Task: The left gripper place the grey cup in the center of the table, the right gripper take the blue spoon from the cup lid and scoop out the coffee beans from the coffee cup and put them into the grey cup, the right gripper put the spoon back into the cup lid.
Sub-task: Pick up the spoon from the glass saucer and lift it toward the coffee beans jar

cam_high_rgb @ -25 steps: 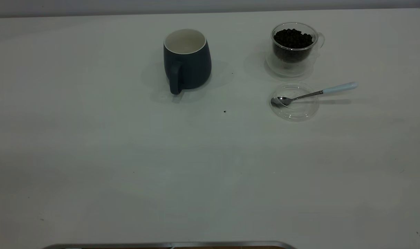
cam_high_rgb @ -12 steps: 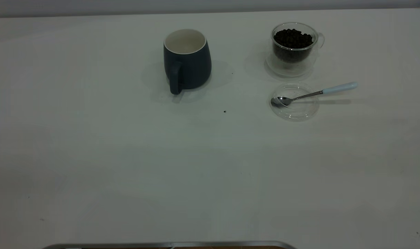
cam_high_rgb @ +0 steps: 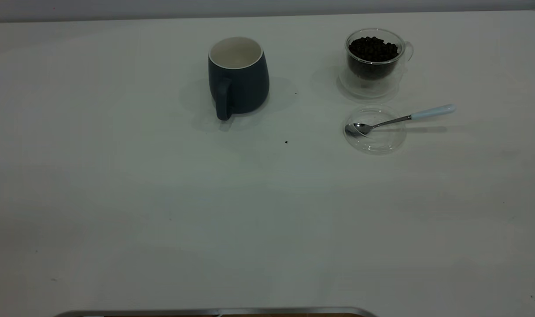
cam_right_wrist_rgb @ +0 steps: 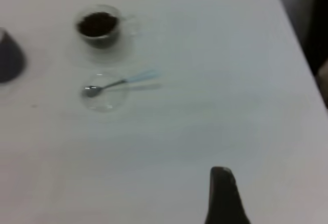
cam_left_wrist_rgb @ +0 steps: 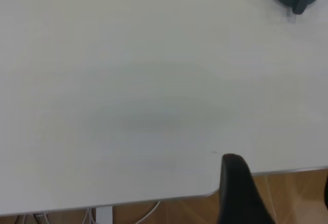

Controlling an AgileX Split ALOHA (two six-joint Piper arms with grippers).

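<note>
The grey cup (cam_high_rgb: 238, 77) stands upright on the tabletop (cam_high_rgb: 117, 198), left of the coffee cup (cam_high_rgb: 374, 59). The spoon (cam_high_rgb: 399, 119) rests with its bowl in the lid (cam_high_rgb: 374, 130). Both hands are near the tabletop edge; I cannot tell whether their fingers are apart. The smooth, narrowing cup may slip or tip if it is gripped off-centre.

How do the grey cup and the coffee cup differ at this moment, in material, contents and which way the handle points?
The grey cup is opaque and dark with a white inside; the coffee cup is clear glass. The grey cup looks empty, while the coffee cup is heaped with coffee beans. The grey cup's handle faces the camera; the coffee cup's points to the exterior view's right. Both stand upright on the table, untouched by either gripper.
</note>
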